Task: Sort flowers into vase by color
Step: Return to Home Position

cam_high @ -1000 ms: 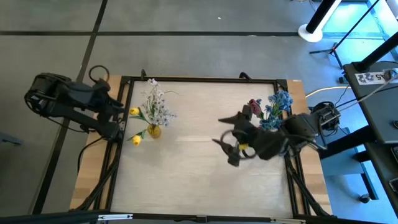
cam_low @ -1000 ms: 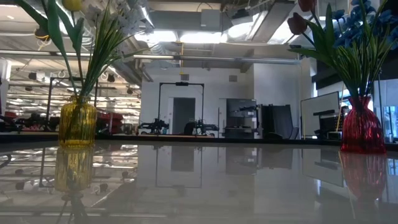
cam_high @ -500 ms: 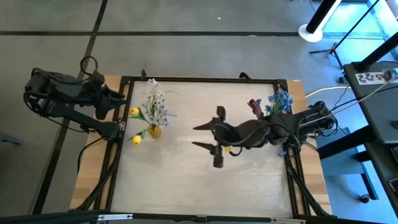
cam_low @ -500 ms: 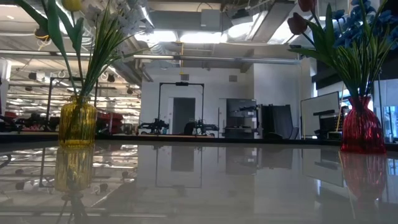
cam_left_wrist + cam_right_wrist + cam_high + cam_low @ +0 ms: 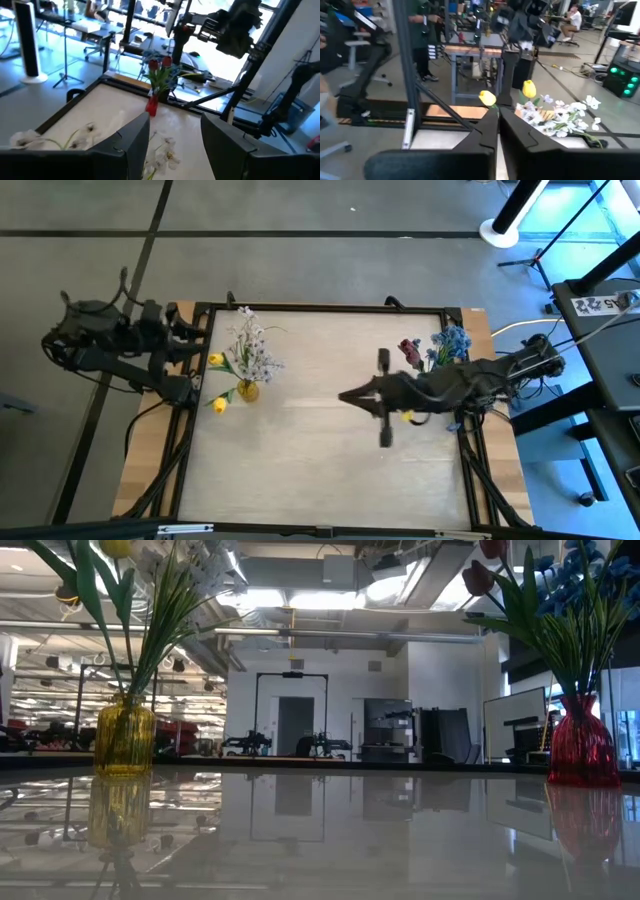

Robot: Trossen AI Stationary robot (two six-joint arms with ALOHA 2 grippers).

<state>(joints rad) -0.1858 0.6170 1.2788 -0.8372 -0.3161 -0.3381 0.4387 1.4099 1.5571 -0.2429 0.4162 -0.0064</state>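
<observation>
yellow vase (image 5: 124,740) and red vase (image 5: 583,745): flowers (image 5: 556,610) cropped in low view

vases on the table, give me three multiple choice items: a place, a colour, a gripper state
1. In the high view, the yellow vase stands on the table's: A left part; B right part; C middle.
2. The red vase holds: A white and yellow flowers; B blue flowers and dark red tulips; C yellow tulips only.
3. The right gripper is: A open; B shut on a stem; C shut, holding nothing.
Key: A, it shows left of centre; B, the low view shows both colours above it; C, its fingers meet on nothing.
</observation>
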